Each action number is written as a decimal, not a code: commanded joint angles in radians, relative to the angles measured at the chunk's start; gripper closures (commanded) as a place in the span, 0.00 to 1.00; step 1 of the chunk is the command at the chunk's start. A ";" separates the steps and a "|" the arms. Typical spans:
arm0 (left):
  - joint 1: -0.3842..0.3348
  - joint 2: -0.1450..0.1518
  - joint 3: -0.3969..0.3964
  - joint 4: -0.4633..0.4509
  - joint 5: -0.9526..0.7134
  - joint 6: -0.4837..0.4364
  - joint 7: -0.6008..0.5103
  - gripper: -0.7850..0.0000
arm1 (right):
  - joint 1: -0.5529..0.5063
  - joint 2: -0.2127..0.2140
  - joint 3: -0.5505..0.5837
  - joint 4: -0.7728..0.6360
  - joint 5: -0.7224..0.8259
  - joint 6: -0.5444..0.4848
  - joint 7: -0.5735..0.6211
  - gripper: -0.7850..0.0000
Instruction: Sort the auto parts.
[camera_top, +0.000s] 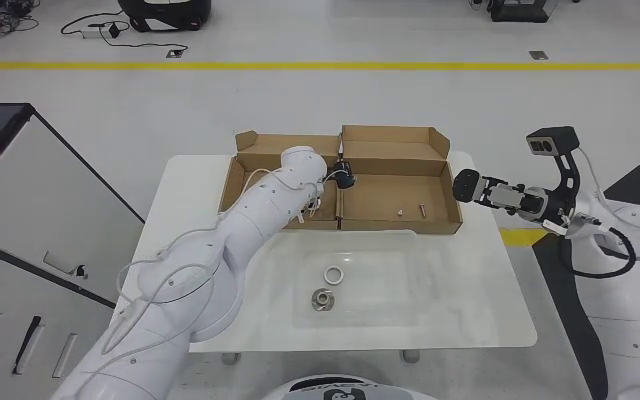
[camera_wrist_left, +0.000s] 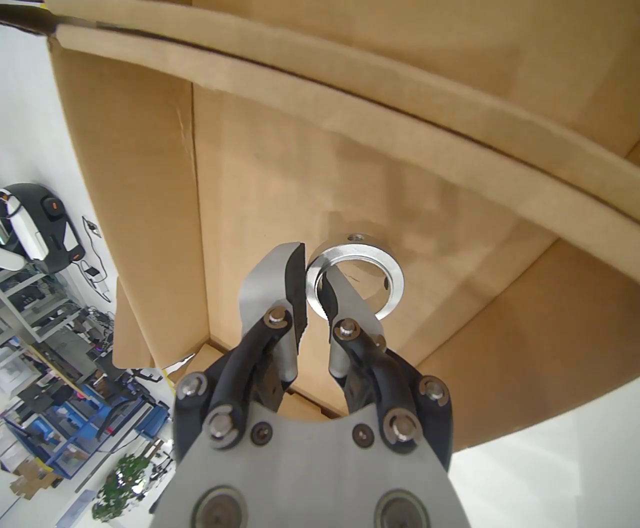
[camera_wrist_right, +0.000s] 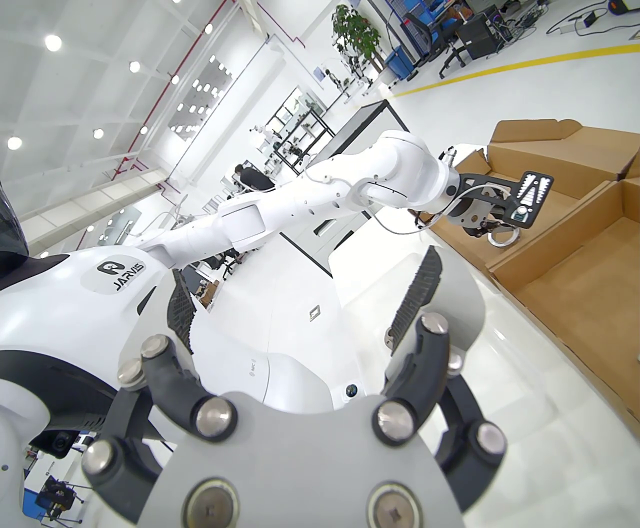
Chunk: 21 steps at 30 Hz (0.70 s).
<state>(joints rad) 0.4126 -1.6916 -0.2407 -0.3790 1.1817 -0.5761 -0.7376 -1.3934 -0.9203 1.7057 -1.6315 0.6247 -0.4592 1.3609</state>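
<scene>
Silver metal ring (camera_wrist_left: 396, 282), rim pinched in left claw (camera_wrist_left: 310, 272), above cardboard box (camera_wrist_left: 250, 175)

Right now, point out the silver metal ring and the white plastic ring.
silver metal ring (camera_wrist_left: 396, 282): left wrist view, on its flat rim face.
white plastic ring (camera_top: 325, 274): top view, on its rim.

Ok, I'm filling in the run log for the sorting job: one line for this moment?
left gripper: shut on metal ring, over cardboard box | right gripper: open, at table edge | tray: white ring, metal part

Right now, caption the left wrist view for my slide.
Left gripper pinches the rim of a metal ring over the cardboard box.
</scene>
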 joint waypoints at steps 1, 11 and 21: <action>0.002 -0.006 -0.001 0.012 0.004 0.004 0.010 1.00 | 0.000 0.000 0.000 0.000 0.000 0.000 0.000 0.00; 0.001 -0.028 -0.007 0.063 0.025 -0.006 0.028 0.22 | 0.000 0.000 0.000 0.000 0.000 0.000 0.000 0.00; -0.022 -0.036 -0.029 0.095 0.020 -0.006 0.028 0.00 | 0.000 0.000 0.000 0.000 0.000 0.000 0.000 0.00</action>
<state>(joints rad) 0.3935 -1.7276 -0.2668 -0.2885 1.2032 -0.5823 -0.7088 -1.3934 -0.9203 1.7057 -1.6315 0.6247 -0.4592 1.3609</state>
